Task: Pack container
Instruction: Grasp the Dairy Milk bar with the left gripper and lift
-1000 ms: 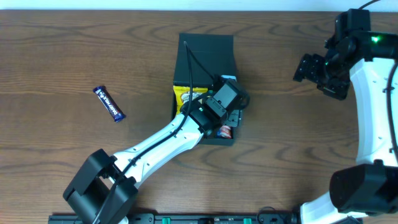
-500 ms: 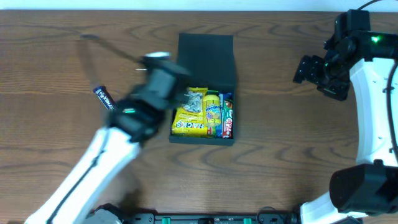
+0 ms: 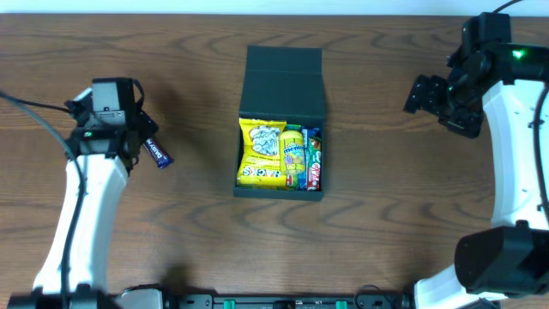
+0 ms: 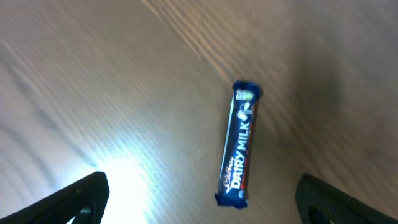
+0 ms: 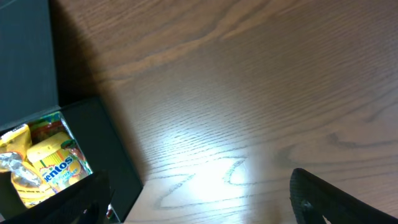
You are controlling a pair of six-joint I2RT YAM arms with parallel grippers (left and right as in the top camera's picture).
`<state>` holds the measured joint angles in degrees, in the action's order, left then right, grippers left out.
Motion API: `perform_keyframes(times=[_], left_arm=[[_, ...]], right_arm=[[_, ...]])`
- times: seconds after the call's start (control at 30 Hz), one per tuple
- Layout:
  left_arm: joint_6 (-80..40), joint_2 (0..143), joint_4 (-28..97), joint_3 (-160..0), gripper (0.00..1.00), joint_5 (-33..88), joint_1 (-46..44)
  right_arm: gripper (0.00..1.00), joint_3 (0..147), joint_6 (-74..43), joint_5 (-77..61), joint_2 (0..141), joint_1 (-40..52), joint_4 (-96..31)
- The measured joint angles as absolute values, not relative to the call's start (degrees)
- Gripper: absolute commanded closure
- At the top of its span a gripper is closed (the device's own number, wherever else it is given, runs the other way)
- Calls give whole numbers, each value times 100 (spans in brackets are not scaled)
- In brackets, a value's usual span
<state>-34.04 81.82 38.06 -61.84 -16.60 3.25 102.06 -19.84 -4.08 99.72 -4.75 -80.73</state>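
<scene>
We find the container (image 3: 279, 192) at mid-bench, somewhat nearer the far edge. Its lid (image 3: 283, 81) is folded back flat toward that edge, which leaves the compartment open from above for loading. Inside lie a yellow packet (image 3: 262, 153), a yellow Mentos tub (image 3: 293, 157) and a red-and-blue bar (image 3: 313, 160), side by side and lengthwise. In our judgement this leaves little spare room.

One item is not yet packed. A blue chocolate bar (image 4: 241, 148) lies flat on the wood toward the left edge, well apart from the container. The left gripper (image 4: 199, 193) hangs directly over it with its fingers spread wide and holding nothing. We read this as alignment for a pick.

The right gripper (image 5: 199, 202) is near the right edge, likewise spread and empty. We judge it parked clear of the loading path.
</scene>
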Motion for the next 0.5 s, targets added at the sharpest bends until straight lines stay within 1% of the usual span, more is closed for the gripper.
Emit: perform_keyframes(times=[0.27,0.37,0.5], left_arm=[[-3682,9378,2941,-5944,4,-1332,322],[-3776,9795,2700,-5944,8,-1144,322],[-3924,10230,2547,-5944,15,-827,322]], right_arm=[[9,10206,-1984,-408,9972,-475,-8084],[9,10206,-1984,-408,9972,-475,-8101],[9,10206,-1984,-423,9972,-475,-8101]])
